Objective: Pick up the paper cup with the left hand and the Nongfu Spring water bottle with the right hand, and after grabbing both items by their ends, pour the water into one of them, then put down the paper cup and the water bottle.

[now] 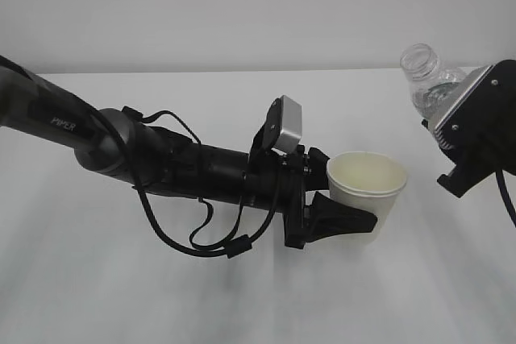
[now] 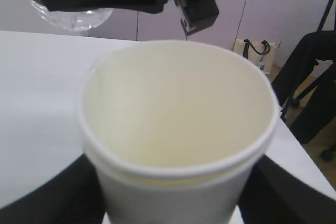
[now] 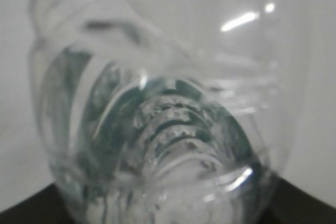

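Paper cup (image 1: 367,191), white, tapered, rolled rim, pale yellowish inside, dry, pinched upright above table (image 1: 121,296) by left hand (image 1: 343,199), ribbed clear Nongfu Spring water bottle (image 1: 427,78), capless, tilted, clamped by right hand (image 1: 463,130), up right.

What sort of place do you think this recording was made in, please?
Probably an office or lab room: a plain white table against a bare pale wall, with wall panels, a bag and a dark wheeled chair beyond.

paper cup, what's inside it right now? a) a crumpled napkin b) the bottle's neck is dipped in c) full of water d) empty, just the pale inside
d, the left wrist view looks straight into the paper cup and shows only its bare pale yellowish wall and bottom, with the water bottle held apart, higher up.
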You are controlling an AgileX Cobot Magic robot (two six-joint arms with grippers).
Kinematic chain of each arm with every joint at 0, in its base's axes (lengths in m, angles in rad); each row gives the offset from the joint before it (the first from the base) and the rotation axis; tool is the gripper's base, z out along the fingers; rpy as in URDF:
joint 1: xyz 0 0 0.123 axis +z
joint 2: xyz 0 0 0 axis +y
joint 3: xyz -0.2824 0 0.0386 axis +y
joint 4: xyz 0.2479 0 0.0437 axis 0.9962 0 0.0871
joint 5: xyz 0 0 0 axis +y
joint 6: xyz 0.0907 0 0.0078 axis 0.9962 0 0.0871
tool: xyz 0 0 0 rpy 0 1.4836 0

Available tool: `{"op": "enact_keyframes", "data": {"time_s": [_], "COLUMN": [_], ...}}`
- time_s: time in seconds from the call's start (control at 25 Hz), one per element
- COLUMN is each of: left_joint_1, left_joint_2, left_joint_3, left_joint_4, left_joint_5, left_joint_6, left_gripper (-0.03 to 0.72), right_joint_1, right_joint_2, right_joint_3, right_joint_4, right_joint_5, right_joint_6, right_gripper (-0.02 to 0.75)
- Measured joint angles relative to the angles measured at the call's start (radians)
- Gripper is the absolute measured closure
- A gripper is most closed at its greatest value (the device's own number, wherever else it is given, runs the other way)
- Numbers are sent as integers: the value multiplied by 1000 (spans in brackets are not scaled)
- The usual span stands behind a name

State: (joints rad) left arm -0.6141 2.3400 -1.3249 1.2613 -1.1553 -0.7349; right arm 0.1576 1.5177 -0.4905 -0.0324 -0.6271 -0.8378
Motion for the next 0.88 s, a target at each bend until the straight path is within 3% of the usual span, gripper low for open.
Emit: {"op": "enact_keyframes", "data": {"time_s": [0.4,0.88], "left_joint_1": [2,53], "left_joint_2": [0,0], "left_joint_3": [0,0], "left_joint_4": [31,45], "left_joint_5": [0,0], "left_joint_6": [0,37], "left_gripper": [194,195], "right_joint_1": [0,0], "right_joint_2": [0,0], "right_joint_3": [0,0], "right_joint_4": [5,42], "right_joint_5": [0,0], "right_joint_6": [-138,-287], "right_gripper": [310,310]}}
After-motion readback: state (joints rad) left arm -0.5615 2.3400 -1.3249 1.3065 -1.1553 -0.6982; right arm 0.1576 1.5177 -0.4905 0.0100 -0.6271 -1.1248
